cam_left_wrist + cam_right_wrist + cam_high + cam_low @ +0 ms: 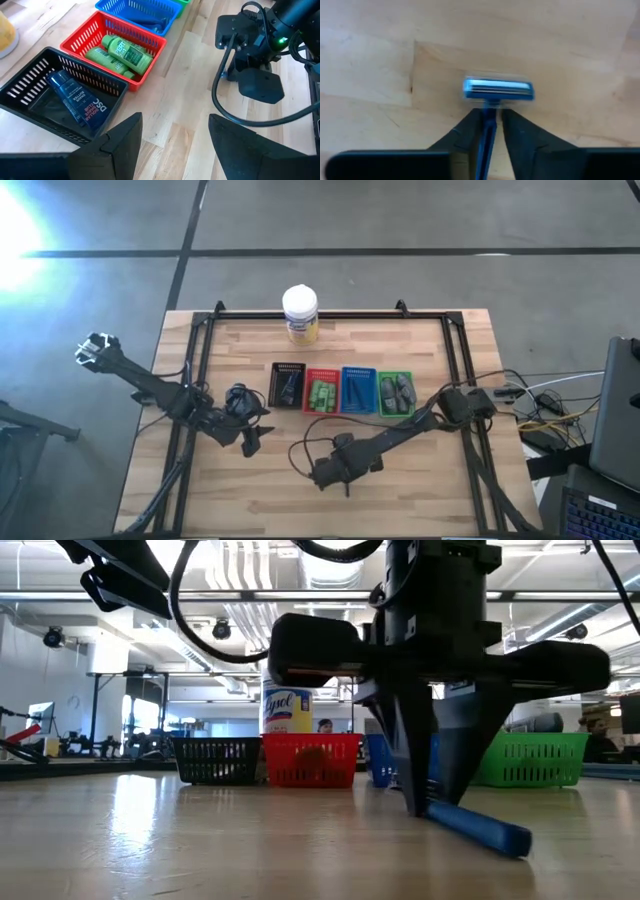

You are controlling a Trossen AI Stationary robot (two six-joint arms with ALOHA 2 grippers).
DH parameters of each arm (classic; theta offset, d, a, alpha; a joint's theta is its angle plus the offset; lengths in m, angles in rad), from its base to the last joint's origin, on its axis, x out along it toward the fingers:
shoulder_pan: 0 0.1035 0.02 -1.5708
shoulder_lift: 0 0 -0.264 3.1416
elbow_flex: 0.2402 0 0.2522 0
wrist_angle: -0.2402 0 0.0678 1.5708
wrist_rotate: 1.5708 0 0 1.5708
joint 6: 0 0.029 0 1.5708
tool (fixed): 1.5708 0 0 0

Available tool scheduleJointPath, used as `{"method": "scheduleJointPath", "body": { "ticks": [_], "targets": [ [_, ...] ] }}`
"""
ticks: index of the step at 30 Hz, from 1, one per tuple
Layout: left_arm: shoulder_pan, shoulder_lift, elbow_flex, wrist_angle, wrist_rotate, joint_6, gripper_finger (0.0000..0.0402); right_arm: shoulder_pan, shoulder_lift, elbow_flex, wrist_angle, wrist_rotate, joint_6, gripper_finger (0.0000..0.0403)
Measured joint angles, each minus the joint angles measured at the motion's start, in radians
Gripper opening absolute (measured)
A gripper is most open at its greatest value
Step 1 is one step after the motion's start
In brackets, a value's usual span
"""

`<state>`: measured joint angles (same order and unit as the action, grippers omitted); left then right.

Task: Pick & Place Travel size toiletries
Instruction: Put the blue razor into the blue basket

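Observation:
A blue razor point(498, 90) lies on the bare wood near the table's near edge, and its handle point(480, 827) shows in the low view. My right gripper point(346, 484) stands over it, fingers pointing down and closing around the handle. My left gripper point(250, 444) hovers open near the black tray point(30, 82), touching nothing. The black tray holds a dark blue tube point(75, 100), and the red tray point(92, 30) holds green bottles point(125, 52). More blue razors lie in the blue tray point(357, 390), and grey oval containers in the green tray point(395, 392). My right gripper is closing on the razor's blue handle point(487, 132), not yet pinching it between its two fingers, just behind the head. The fingers come from above, pointing down, and lie across the handle. The razor lies on the table, with its head point(498, 90) beyond the fingertips and its handle's free end point(510, 837) on the wood.
The four trays stand in a row at the table's middle. A white-lidded jar with a yellow label point(300, 315) stands behind them at the far edge. A black frame rail point(320, 315) runs around the tabletop. Cables point(305, 450) trail from the right arm over the wood.

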<state>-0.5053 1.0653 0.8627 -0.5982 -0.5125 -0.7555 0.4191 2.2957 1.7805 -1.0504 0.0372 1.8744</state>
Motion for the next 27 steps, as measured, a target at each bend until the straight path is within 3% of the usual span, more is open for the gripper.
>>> {"method": "scheduleJointPath", "body": {
  "ticks": [6,12,17,22,27],
  "targets": [
    [0.0,0.0,0.0,-0.001,0.0,0.007,0.0234,-0.005,-0.005,-0.002,-0.014,-0.012,-0.106,0.002],
    [0.0,0.0,0.0,-0.001,0.0,0.011,0.0234,-0.007,-0.057,-0.012,-0.044,-0.002,-0.124,0.002],
    [0.0,-0.002,0.0,-0.001,-0.001,0.011,0.0234,-0.032,-0.223,-0.015,-0.11,0.108,-0.1,0.0019],
    [0.0,-0.003,0.0,0.004,-0.013,0.013,0.0234,-0.15,-0.376,-0.052,-0.184,0.259,-0.17,0.0015],
    [0.0,-0.003,0.0,0.007,-0.026,0.02,0.0234,-0.355,-0.445,-0.154,-0.177,0.281,-0.367,0.0008]
  ]
}}
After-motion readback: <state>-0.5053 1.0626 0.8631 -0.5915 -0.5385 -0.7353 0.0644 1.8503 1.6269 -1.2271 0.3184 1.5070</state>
